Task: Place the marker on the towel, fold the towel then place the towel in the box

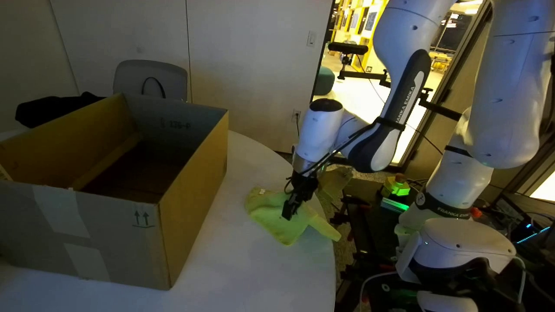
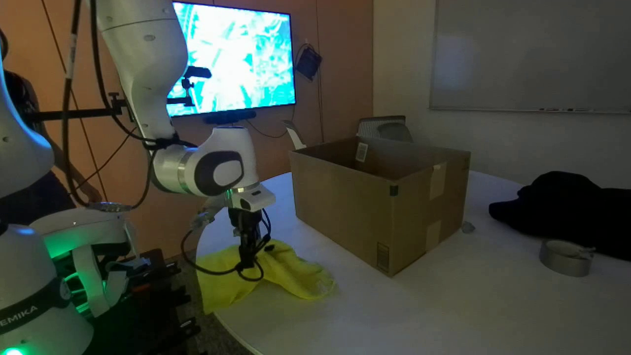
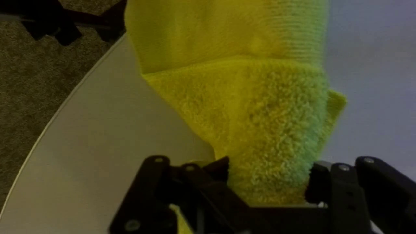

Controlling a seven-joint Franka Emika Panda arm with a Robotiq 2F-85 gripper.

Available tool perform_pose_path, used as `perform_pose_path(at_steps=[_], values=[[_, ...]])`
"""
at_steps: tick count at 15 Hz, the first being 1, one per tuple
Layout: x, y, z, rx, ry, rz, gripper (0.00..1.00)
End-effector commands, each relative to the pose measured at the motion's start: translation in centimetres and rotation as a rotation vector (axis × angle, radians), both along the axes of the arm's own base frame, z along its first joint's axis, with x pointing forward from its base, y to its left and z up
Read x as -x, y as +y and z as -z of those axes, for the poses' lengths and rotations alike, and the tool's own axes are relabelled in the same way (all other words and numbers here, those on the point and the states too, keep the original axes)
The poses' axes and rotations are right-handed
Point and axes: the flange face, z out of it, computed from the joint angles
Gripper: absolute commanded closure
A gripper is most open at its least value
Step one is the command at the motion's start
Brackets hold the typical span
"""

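The tool (image 3: 268, 175) nearly closed at the yellow towel (image 1: 269, 211)
The towel lies rumpled on the desk (image 1: 260, 277), beside the box (image 1: 193, 208), one part reaching past the edge; in the wrist view the fingers (image 3: 221, 169) are nearly closed, cloth showing between them.

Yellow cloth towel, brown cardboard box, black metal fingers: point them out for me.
Yellow cloth towel (image 3: 279, 126), wrist view: on its fuzzy part.
Brown cardboard box (image 2: 355, 212), in an exterior view: on the outer wall facing the towel.
Black metal fingers (image 3: 318, 183), wrist view: on the one at picture right, near its tip.
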Motion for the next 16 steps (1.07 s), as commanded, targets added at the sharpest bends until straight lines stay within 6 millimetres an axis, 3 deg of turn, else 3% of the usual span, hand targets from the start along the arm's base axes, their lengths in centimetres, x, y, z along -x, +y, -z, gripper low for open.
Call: perform_pose_path(at_steps=[1,4,8,12,16], values=[[-1.6,2.9,-5.3,0.014,-0.058,0.035,0.88],[-4.2,6.8,-10.6,-0.018,-0.097,0.084,0.87],[-7.2,9.4,-18.6,-0.021,-0.116,0.116,0.87],[-11.1,9.0,-25.3,0.004,-0.137,0.138,0.87],[-16.8,7.3,-28.6,0.019,-0.167,0.189,0.87]])
